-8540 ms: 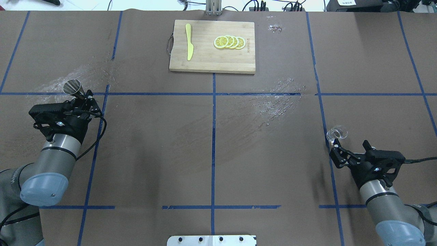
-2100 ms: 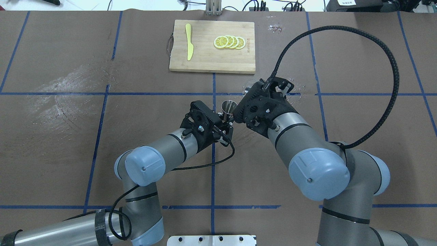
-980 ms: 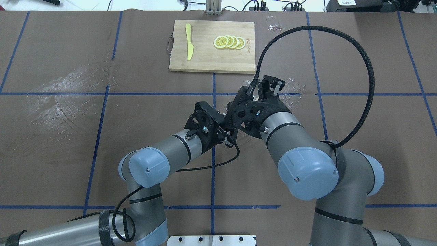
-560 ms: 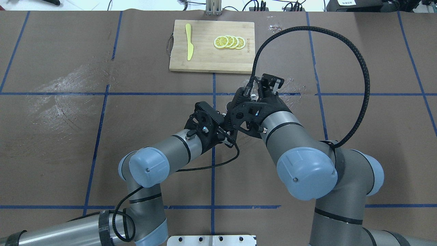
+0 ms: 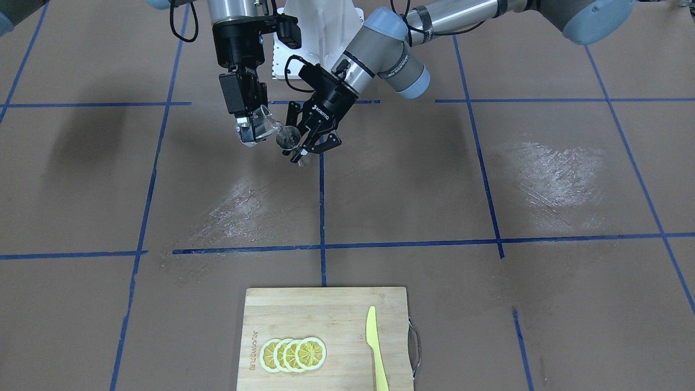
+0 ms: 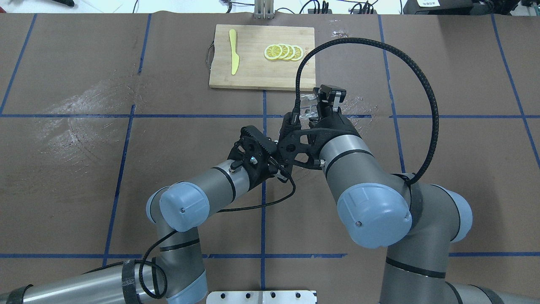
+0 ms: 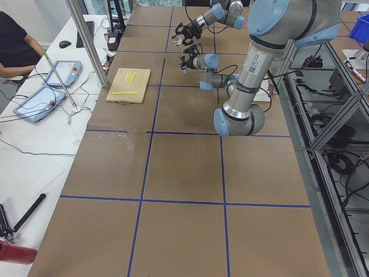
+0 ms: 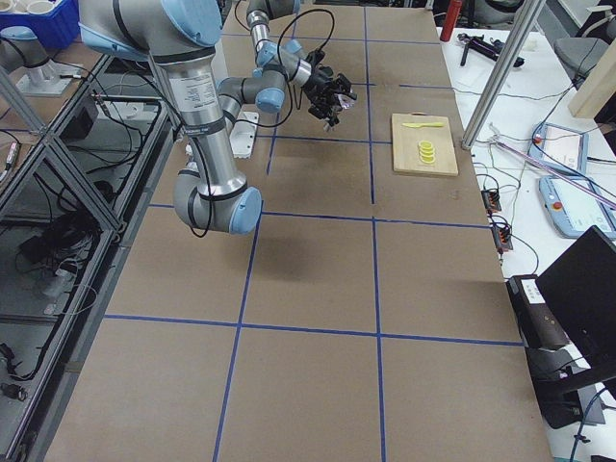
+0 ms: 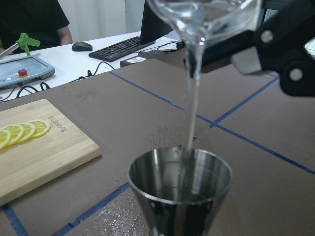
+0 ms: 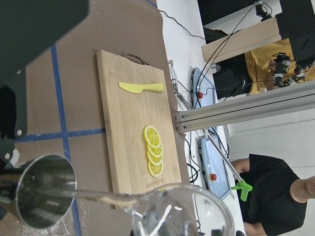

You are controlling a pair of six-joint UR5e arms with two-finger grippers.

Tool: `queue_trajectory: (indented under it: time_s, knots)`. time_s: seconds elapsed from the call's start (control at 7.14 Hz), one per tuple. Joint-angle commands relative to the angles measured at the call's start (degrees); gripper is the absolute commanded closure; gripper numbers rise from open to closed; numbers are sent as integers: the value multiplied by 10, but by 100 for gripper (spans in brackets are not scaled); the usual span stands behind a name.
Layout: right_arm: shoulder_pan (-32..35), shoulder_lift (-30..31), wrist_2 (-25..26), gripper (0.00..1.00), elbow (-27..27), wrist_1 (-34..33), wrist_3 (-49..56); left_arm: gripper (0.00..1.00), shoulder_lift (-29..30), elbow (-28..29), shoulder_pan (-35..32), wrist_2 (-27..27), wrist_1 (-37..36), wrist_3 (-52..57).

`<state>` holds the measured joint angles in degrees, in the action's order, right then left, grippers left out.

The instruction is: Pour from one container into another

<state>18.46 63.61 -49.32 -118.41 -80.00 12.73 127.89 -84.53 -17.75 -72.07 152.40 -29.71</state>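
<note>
- Since the frame just before, my right wrist has rolled further and its cable loop has swung toward the board [image 6: 261,57]; my left arm has not shifted.
- My right hand [image 5: 253,128] is clenched on the cup [image 5: 265,123], tipped lip-down. My left hand [image 5: 302,147] grips the jigger [image 9: 180,187] at its waist, upright just under the lip. Both are held above the counter [image 5: 434,179], near its middle blue line.
- A thin stream [image 9: 191,98] falls into the jigger, landing off-centre, I judge.
- Risks:
  - If I tilt faster, the stream would arc past the rim onto the counter, where wet smears [image 5: 239,212] already show.
  - The jigger is small, so pouring too long would overflow it.
  - Wet glass could slip in my right hand at this tilt.
  - Any drift of my left hand would take the mouth out from under the stream.
- Hard to make out:
  - From overhead my right wrist covers the jigger and my left fingertips.
  - I cannot read the jigger's fill level, nor how much the cup still holds.
  - Both side views show the hands too small to judge.
</note>
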Motion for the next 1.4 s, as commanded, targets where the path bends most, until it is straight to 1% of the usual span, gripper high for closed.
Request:
queue_trajectory:
  time_s: [0.0,0.28,0.42,0.7,1.12,1.26]
  knots:
    - [-2,-2,3,100,-2,-4,4,100,0,1,0,0,0,0]
    - [-6,-2,4,100,-2,4,-9,100,0,0,0,0,0,0]
    - [-7,-2,3,100,-2,5,-41,100,0,-1,0,0,0,0]
    - [-12,-2,2,100,-2,6,-146,100,-1,-4,0,1,2,-1]
    - [-7,3,0,100,-3,55,-228,100,-3,-6,-3,5,2,-1]
    - [-3,6,-1,100,-21,54,-264,100,-7,-6,-5,7,4,-2]
